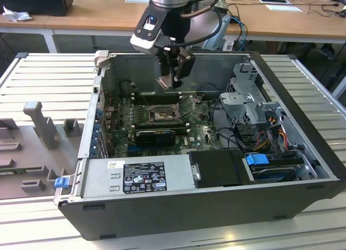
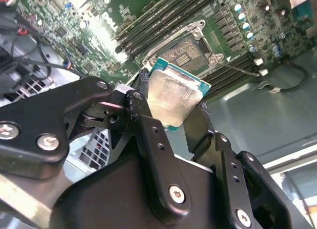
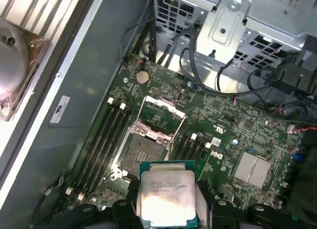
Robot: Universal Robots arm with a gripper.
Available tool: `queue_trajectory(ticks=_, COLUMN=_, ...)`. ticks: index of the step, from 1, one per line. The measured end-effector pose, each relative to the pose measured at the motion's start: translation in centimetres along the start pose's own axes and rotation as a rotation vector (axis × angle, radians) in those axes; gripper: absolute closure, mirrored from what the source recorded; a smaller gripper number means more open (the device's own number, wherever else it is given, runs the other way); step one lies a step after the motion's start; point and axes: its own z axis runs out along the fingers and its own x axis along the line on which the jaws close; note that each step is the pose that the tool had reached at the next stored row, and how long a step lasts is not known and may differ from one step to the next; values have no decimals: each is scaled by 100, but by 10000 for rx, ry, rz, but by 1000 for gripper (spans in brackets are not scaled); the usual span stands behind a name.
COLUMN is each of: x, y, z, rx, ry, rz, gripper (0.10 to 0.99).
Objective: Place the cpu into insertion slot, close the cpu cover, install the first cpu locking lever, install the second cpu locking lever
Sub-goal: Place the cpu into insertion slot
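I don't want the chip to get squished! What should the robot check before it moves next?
1. Is the cpu gripped? Ok: the jaws are shut on two opposite sides of it.
2. Is the slot empty? Ok: its pin field is bare.
3. Is the cover out of the way? Ok: it is raised off the slot.
4. Is the cpu lined up square over the slot? Cannot tell: it hangs above the board, apart from the slot.
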Motion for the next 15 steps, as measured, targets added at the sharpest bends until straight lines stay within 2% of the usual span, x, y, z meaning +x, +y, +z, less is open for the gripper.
queue_trajectory(ticks=5, x=-1, y=-4, z=46, rx=1, ry=-71, rz=881, gripper=557)
queue_trajectory(ticks=15, x=-4, y=-18, z=206, rx=44, ry=-212, rz=2828, gripper=557)
